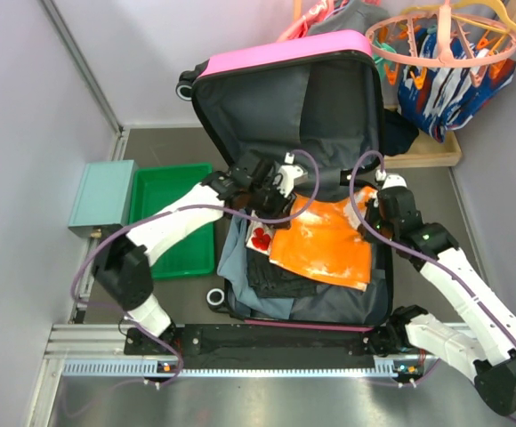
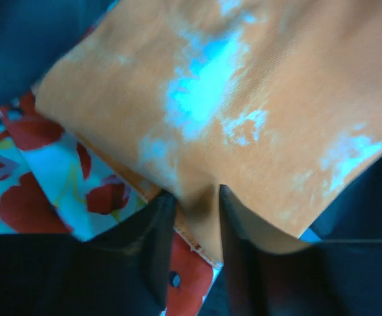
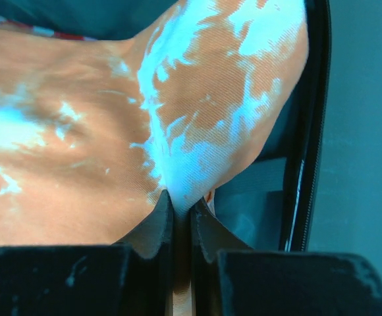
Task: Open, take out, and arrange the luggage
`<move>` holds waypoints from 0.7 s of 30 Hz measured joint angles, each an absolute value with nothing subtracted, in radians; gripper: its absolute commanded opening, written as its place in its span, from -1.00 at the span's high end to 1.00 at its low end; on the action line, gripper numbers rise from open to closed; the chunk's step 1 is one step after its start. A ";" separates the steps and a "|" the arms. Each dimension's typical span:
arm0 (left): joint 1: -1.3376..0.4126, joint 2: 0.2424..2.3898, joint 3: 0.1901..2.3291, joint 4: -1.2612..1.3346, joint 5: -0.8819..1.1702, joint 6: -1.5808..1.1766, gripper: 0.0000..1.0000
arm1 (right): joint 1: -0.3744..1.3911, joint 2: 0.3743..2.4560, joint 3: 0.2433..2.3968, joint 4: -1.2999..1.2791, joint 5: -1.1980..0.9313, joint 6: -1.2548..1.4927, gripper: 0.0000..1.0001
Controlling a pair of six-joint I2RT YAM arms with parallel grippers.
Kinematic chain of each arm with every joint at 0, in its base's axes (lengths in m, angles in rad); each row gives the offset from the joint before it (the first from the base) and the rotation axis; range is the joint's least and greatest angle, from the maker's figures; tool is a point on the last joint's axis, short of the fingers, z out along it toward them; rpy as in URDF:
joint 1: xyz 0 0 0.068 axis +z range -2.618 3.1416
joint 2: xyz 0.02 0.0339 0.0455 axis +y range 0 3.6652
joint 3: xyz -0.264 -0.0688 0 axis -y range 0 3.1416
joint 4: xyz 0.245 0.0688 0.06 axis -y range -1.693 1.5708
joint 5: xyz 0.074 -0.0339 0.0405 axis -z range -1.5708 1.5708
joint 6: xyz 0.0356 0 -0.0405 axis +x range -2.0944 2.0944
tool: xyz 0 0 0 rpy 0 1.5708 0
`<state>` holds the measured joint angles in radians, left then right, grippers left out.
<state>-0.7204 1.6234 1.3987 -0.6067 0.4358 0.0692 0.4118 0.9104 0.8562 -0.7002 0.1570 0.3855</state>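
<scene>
The pink luggage [image 1: 280, 52] lies open, its grey-lined lid standing upright at the back. An orange cloth with white blotches [image 1: 325, 240] is spread over the clothes in its base. My left gripper [image 1: 280, 191] is at the cloth's upper left corner. In the left wrist view its jaws [image 2: 195, 210] stand apart, with the orange cloth's [image 2: 244, 99] hem between the fingers. My right gripper [image 1: 375, 200] is at the upper right corner. In the right wrist view it [image 3: 181, 207] is shut on a pinch of the cloth [image 3: 79, 164].
A white cloth with red flowers [image 1: 260, 238] and dark garments [image 1: 276, 280] lie under the orange one. A green tray [image 1: 173, 222] and a pale-teal box [image 1: 102, 196] sit left of the case. Plastic hangers [image 1: 445, 40] and a patterned bag [image 1: 454, 84] are at the back right.
</scene>
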 measured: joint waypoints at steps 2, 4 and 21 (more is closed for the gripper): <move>-0.720 1.681 1.400 -0.606 0.424 0.055 -0.07 | 0.412 0.911 0.832 -0.710 0.178 0.386 1.00; -0.720 1.731 1.400 -0.610 0.403 0.035 -0.17 | 0.412 0.911 0.823 -0.726 0.199 0.388 1.00; -0.720 1.811 1.465 -0.637 0.297 -0.054 -0.52 | 0.412 0.910 0.823 -0.744 0.266 0.384 1.00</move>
